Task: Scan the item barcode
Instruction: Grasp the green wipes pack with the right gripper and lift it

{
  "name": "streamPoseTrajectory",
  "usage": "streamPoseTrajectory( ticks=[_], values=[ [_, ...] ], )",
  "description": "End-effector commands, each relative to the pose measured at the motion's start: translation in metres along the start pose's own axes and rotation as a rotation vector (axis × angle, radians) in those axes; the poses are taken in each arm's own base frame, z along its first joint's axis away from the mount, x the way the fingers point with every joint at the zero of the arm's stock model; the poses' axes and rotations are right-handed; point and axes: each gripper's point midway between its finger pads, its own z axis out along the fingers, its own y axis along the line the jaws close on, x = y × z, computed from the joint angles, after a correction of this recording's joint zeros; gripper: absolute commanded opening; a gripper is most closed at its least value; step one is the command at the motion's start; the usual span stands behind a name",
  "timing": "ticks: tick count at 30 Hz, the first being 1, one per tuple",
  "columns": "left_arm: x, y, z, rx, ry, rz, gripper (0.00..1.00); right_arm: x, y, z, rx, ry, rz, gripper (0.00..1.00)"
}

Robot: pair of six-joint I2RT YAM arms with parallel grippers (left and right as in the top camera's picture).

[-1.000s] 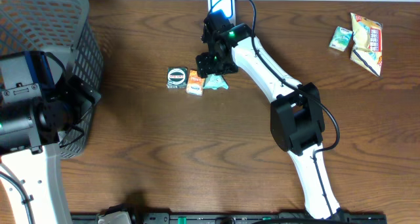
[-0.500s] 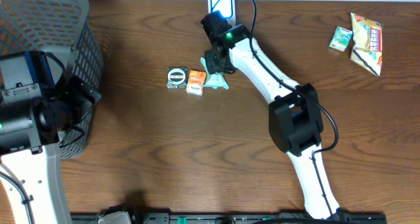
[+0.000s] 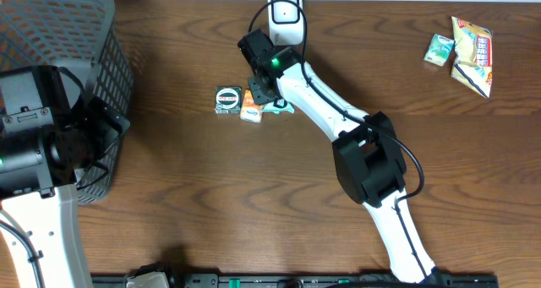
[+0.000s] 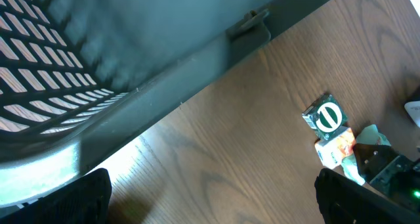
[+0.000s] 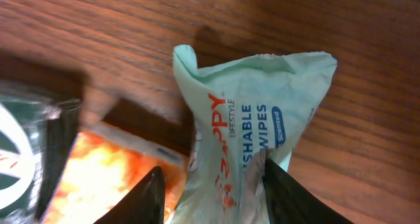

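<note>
A mint-green wipes packet (image 5: pixel 249 106) lies on the wooden table, and my right gripper (image 5: pixel 210 198) is closing on its lower part, one finger on each side, so the film puckers. From overhead, the right gripper (image 3: pixel 264 92) covers most of the packet (image 3: pixel 281 108). Left of it lie an orange packet (image 3: pixel 250 111) and a dark green packet with a round logo (image 3: pixel 228 99). The white barcode scanner (image 3: pixel 285 9) stands at the table's back edge. My left gripper (image 4: pixel 210 204) hangs open beside the basket (image 4: pixel 98 53), holding nothing.
A grey mesh basket (image 3: pixel 51 26) fills the back left corner. A small green box (image 3: pixel 439 49) and yellow snack packets (image 3: pixel 469 51) lie at the back right. In the right wrist view the orange packet (image 5: pixel 111 171) touches the wipes packet's left edge.
My right gripper has turned and its jaws have narrowed onto the wipes packet. The left arm has not moved.
</note>
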Motion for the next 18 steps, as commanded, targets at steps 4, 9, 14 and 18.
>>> streamPoseTrajectory(
  ticks=[4, 9, 14, 18],
  values=[
    [-0.003, 0.001, -0.004, 0.0, -0.015, -0.01, 0.98, 0.018, -0.016, 0.014, 0.073, 0.031, 0.004, 0.16],
    [-0.003, 0.001, -0.004, 0.0, -0.015, -0.01, 0.98, 0.017, -0.027, 0.001, 0.082, 0.042, 0.049, 0.1],
    [-0.003, 0.001, -0.004, 0.0, -0.015, -0.01, 0.98, 0.01, -0.029, -0.028, -0.012, 0.05, 0.085, 0.01],
    [-0.003, 0.001, -0.004, 0.0, -0.015, -0.01, 0.97, 0.016, -0.043, -0.054, -0.105, 0.107, 0.09, 0.01]
  ],
)
